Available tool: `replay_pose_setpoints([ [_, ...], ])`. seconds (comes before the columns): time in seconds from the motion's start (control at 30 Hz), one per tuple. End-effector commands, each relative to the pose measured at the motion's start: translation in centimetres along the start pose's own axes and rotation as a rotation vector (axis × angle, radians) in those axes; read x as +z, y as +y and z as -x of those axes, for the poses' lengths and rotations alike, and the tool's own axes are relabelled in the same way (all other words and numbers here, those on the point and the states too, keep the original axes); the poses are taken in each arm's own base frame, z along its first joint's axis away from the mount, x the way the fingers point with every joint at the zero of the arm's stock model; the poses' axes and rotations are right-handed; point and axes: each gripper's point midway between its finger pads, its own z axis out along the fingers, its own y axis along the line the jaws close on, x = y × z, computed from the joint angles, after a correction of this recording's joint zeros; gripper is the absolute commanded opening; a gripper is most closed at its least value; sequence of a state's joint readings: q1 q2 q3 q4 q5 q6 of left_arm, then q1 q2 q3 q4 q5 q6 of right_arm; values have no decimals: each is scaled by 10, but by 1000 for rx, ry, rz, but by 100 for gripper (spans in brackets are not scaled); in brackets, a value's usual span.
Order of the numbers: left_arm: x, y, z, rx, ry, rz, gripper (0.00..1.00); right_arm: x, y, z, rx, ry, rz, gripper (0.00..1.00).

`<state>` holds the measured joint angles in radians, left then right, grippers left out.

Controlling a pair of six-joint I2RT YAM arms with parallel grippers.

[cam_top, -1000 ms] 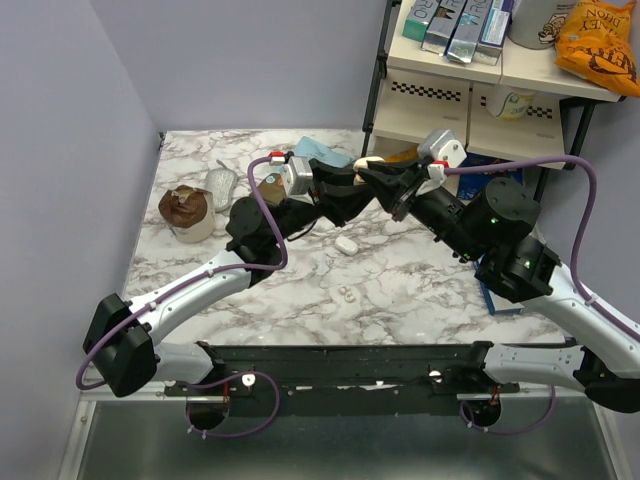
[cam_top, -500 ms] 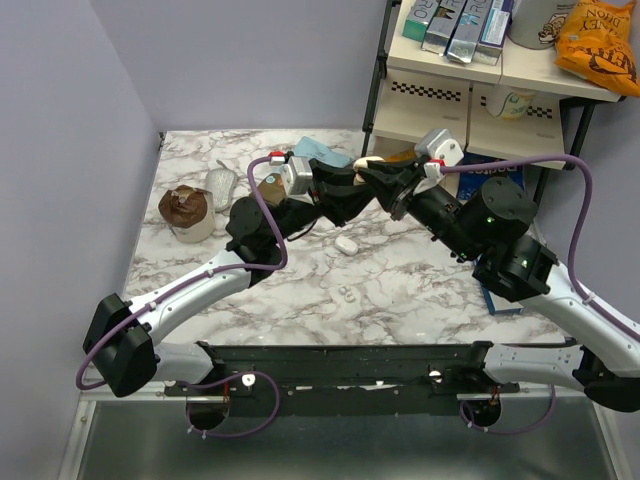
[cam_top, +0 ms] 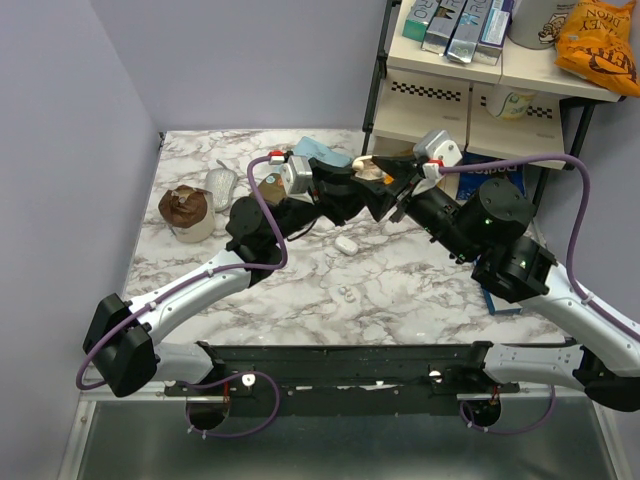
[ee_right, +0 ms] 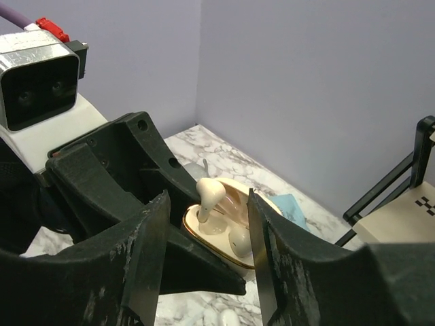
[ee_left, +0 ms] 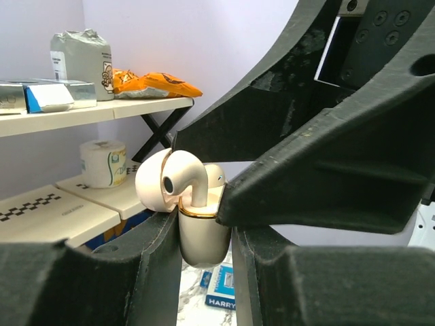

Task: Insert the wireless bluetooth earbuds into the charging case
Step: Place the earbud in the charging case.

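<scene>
My left gripper [cam_top: 366, 178] is shut on the charging case [cam_top: 372, 167] and holds it up above the table, lid open. In the left wrist view the case [ee_left: 202, 238] sits between my fingers [ee_left: 153, 272]. One earbud [ee_right: 209, 195] stands stem-down in its slot and sticks up high; it also shows in the left wrist view [ee_left: 185, 178]. The other earbud [ee_right: 239, 239] lies seated in the case [ee_right: 217, 234]. My right gripper [ee_right: 207, 224] is open, one finger on each side of the case, touching neither bud. In the top view it [cam_top: 397, 182] is right against the case.
A plain white oval object [cam_top: 347, 244] and two tiny white bits [cam_top: 345, 293] lie on the marble table below. A brown cup [cam_top: 187, 212], a silvery piece [cam_top: 220, 183] and a blue cloth [cam_top: 322, 152] are at the back. A shelf rack [cam_top: 450, 95] stands at the right.
My right gripper has opened and drawn back slightly from the case, leaving the earbud standing in its slot. The left gripper has kept the case still.
</scene>
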<state>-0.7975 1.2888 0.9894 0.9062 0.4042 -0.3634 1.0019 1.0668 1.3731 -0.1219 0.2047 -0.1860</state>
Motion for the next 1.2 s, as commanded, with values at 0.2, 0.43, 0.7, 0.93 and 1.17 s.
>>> replay_pose_setpoints([
  [0.2,-3,0,12,31,-35,9,0,-25,-25,42,73,-84,-99,67],
  [0.43,-12,1,3,50,-11,17,0,-33,-25,39,73,-15,-86,57],
  [0.7,-20,3,-15,81,68,20,0,-22,-5,21,58,147,15,45],
  [0.93,-23,1,-15,94,82,13,0,-10,1,4,54,210,26,43],
  [1.17,-23,-3,-12,93,74,2,0,-3,1,-3,46,231,8,43],
])
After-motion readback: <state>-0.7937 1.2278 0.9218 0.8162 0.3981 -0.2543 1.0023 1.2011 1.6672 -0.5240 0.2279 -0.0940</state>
